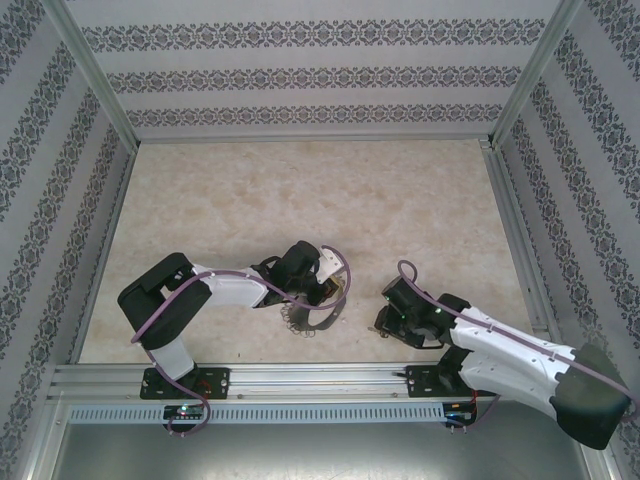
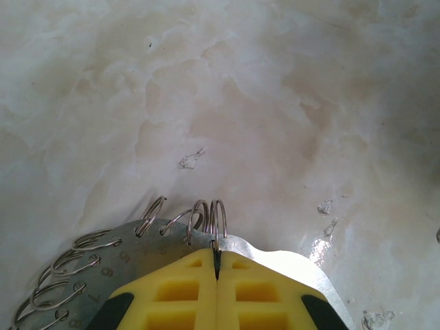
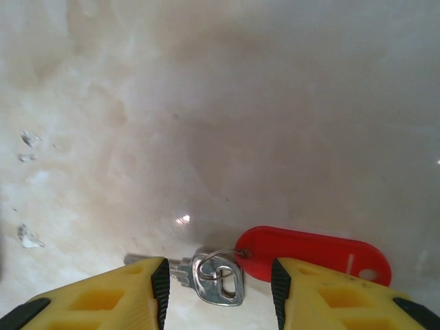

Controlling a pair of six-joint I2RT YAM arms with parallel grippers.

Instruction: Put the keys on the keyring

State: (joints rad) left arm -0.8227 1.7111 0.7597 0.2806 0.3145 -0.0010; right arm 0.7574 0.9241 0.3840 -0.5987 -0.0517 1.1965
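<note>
A beige marbled tabletop (image 1: 300, 190) sits inside walls of patterned paper and an aluminium frame. Near the middle of its near edge, the left gripper (image 2: 217, 265) is clamped tight on the rim of the keyring (image 2: 130, 256). Just to the right, the right gripper (image 3: 218, 297) is partly spread, its fingers straddling the key (image 3: 218, 276) and red tag (image 3: 313, 251), which lie on the tabletop.
</note>
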